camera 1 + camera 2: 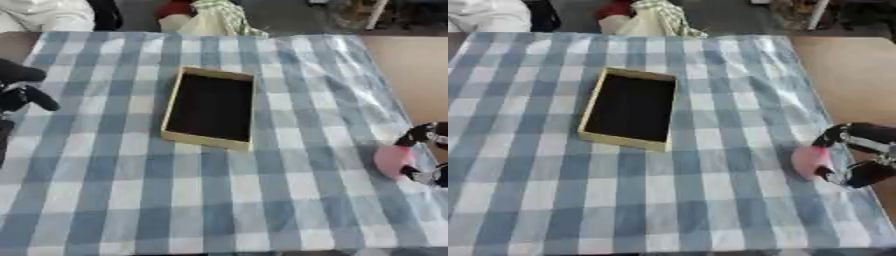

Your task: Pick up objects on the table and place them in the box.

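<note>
A shallow tan box (248,112) with a dark inside lies open near the middle of the checked tablecloth; nothing shows in it. At the table's right edge sits a small pink rounded object (808,161). My right hand (859,155) is curled round it, black fingers above and below its right side. My left hand (24,87) shows at the left edge of the left eye view, well clear of the box, its dark fingers bent and holding nothing.
The blue-and-white checked cloth (219,200) covers the table. Bare brown tabletop (850,70) shows to the right. Cloth bundles (654,20) and a white item lie beyond the far edge.
</note>
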Robot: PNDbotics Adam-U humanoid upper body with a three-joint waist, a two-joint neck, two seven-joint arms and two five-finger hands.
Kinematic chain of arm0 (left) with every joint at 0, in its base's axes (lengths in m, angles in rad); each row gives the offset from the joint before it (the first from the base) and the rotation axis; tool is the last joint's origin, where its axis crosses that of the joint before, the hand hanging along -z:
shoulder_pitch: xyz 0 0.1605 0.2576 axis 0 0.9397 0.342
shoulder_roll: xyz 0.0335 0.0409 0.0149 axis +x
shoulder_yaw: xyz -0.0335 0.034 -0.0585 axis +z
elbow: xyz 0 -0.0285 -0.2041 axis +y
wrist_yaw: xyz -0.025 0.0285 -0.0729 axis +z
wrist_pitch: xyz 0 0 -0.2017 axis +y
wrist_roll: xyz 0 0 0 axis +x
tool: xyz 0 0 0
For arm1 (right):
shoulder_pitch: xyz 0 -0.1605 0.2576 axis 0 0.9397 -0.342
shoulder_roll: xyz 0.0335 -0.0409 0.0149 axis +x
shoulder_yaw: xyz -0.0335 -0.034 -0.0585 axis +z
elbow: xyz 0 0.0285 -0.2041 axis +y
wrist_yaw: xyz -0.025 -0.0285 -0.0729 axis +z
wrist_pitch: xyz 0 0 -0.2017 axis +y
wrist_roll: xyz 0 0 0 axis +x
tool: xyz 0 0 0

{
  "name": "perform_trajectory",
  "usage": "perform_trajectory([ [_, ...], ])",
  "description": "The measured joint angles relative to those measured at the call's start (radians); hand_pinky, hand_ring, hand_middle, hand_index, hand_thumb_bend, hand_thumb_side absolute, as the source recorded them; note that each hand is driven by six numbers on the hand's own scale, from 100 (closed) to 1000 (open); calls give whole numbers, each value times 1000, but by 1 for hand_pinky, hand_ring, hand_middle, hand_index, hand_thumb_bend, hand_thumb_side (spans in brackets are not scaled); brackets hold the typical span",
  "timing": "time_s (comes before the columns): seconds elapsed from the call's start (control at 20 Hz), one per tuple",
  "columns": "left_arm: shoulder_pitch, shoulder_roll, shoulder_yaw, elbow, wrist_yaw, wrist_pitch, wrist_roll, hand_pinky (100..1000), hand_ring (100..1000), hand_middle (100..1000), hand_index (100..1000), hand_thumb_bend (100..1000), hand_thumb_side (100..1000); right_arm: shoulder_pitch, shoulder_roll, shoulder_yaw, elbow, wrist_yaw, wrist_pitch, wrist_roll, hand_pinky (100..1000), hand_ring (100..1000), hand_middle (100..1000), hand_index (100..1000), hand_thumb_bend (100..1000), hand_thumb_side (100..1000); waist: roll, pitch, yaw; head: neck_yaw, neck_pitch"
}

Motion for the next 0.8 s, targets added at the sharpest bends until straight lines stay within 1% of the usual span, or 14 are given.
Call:
perform_trajectory([
  [0.1, 0, 0, 0, 0, 0, 1, -1, 613, 785, 713, 756, 100, 596, 0, 0, 2, 0, -3, -1, -3, 827, 761, 660, 760, 154, 351, 0, 0, 0, 0, 2],
  [0.2, 0, -1, 0, 0, -1, 2, -2, 613, 785, 714, 756, 100, 596, -1, 4, 3, -1, -7, -1, -8, 822, 732, 622, 724, 152, 326, 0, 0, 0, 0, 3],
  [0.3, 0, -3, 0, 0, -2, 3, -3, 613, 785, 714, 756, 100, 596, -4, 8, 4, -2, -8, 2, -19, 810, 680, 574, 677, 156, 258, 0, 0, 1, 0, 4],
  [0.35, 0, -4, 0, 0, -3, 3, -3, 613, 786, 714, 756, 100, 596, -6, 8, 4, -2, -9, 6, -28, 809, 666, 561, 665, 156, 240, 0, 0, 1, 0, 6],
  [0.45, 1, -8, 0, 0, -4, 4, -3, 613, 786, 714, 756, 100, 596, -8, 9, 4, -2, -9, 13, -48, 805, 639, 543, 645, 125, 189, 0, 0, 1, 1, 6],
  [0.5, 1, -8, 0, 0, -4, 4, -4, 613, 786, 714, 756, 100, 596, -8, 9, 4, -2, -9, 16, -56, 800, 628, 543, 645, 100, 139, 0, 0, 1, 1, 6],
  [0.55, 1, -8, -1, 0, -4, 4, -4, 613, 786, 714, 756, 100, 596, -8, 11, 4, -3, -9, 19, -64, 798, 624, 541, 644, 100, 105, 0, 0, 1, 1, 6],
  [0.8, 1, -8, -1, 0, -7, 6, -5, 613, 787, 715, 756, 100, 596, -5, 16, -10, -26, -40, 34, -80, 789, 590, 526, 628, 100, 100, -1, 0, 0, 3, 6],
])
